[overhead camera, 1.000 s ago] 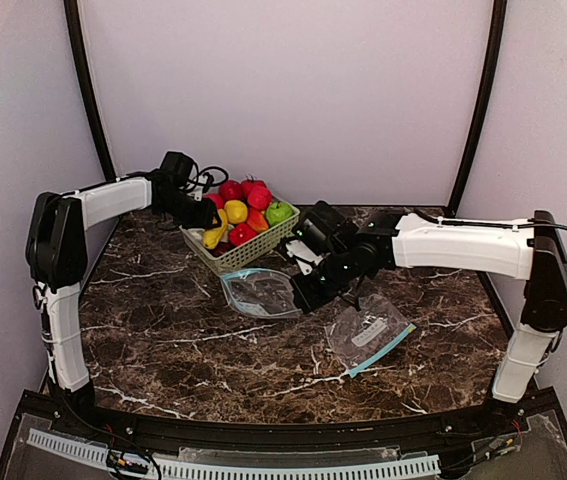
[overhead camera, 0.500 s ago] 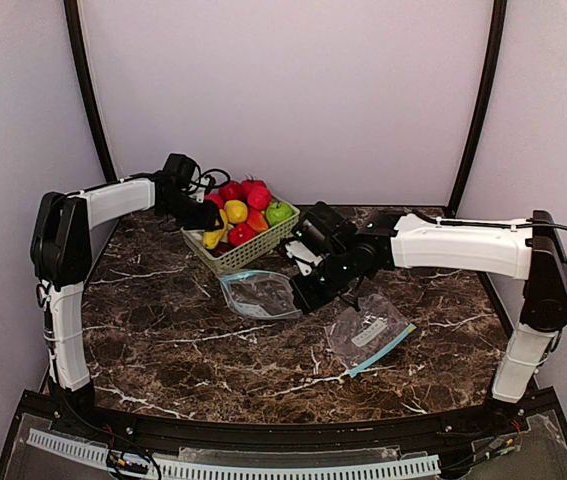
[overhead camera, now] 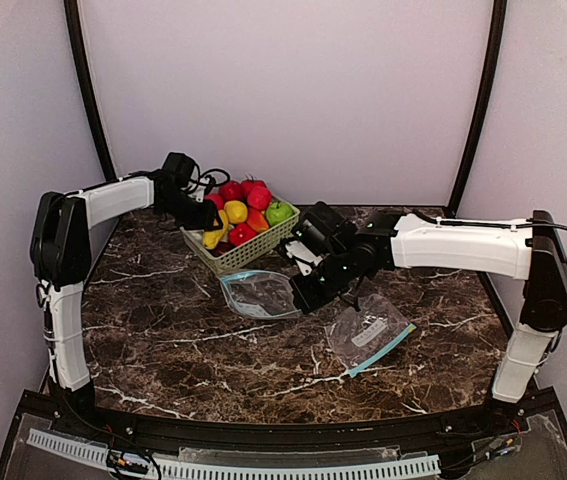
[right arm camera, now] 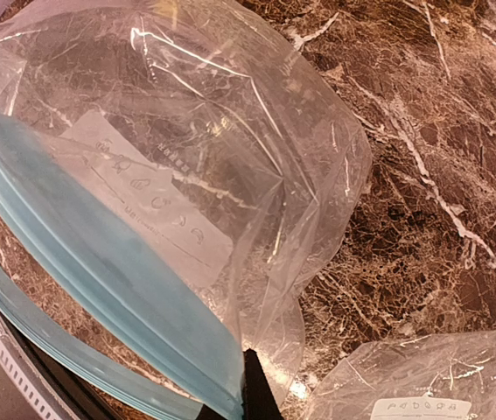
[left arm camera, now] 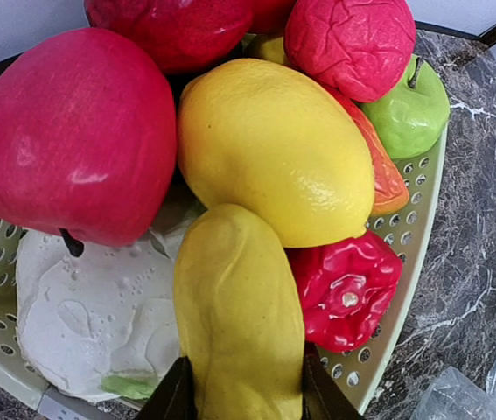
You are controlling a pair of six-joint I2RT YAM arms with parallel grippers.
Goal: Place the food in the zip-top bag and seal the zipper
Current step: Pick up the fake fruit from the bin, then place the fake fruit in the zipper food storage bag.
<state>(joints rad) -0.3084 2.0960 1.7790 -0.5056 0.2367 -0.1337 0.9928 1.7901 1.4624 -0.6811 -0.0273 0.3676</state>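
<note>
From above, the left gripper [overhead camera: 206, 213] reaches into the left end of the pale green basket [overhead camera: 253, 254], where all the food [overhead camera: 246, 208] is heaped. The right gripper [overhead camera: 301, 298] sits low over the marble table [overhead camera: 163, 335], at the right edge of the zip-top bag [overhead camera: 260, 294]. That bag lies just in front of the basket. A second bag [overhead camera: 368, 333] lies flat further right, apart from the first.

In the left wrist view, the fingers [left arm camera: 173, 401] press both sides of a long yellow fruit [left arm camera: 234, 324] lying on the heap. It is hemmed in by a fat yellow fruit [left arm camera: 269, 149] above, a red apple [left arm camera: 64, 140] to the left and a red pepper [left arm camera: 344, 289] touching it on the right.

In the right wrist view, the jaws are closed, pinching the zip-top bag's rim by its blue zipper strip [right arm camera: 99, 254] (only one dark fingertip shows). The second bag's corner lies close by.
</note>
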